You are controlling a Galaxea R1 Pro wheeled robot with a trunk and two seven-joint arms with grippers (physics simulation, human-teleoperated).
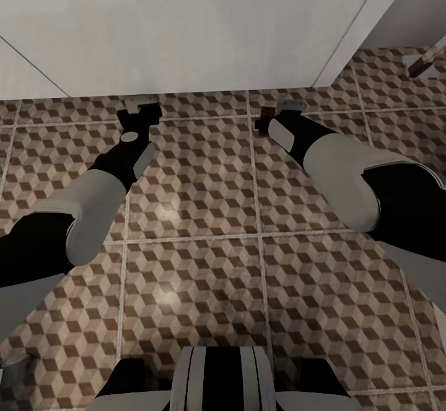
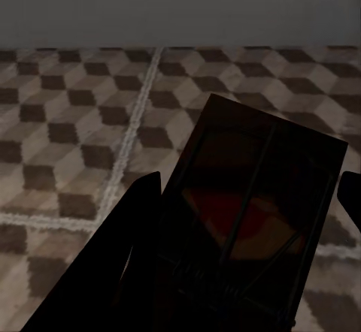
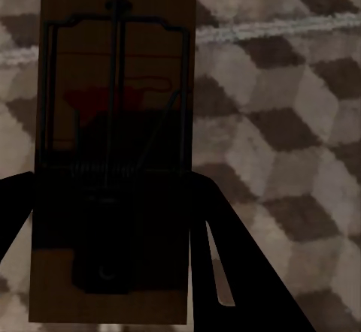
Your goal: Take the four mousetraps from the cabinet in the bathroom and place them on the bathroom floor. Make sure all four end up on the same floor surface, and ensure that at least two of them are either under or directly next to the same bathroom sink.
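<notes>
Over cube-patterned tiles (image 1: 198, 212), flat wooden mousetraps (image 3: 113, 159), wire-sprung

Two arms are formed of glossy black segments and pale grey sleeves, each ended by a black claw; the trunk is striped black and white.

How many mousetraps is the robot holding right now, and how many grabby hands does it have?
Flat dark brown wooden mousetraps with wire parts: 2, one in the left gripper, one in the right gripper
Black robot grippers: 2, the left gripper and the right gripper
Total: 4 things, over the cube-patterned bathroom floor
</notes>
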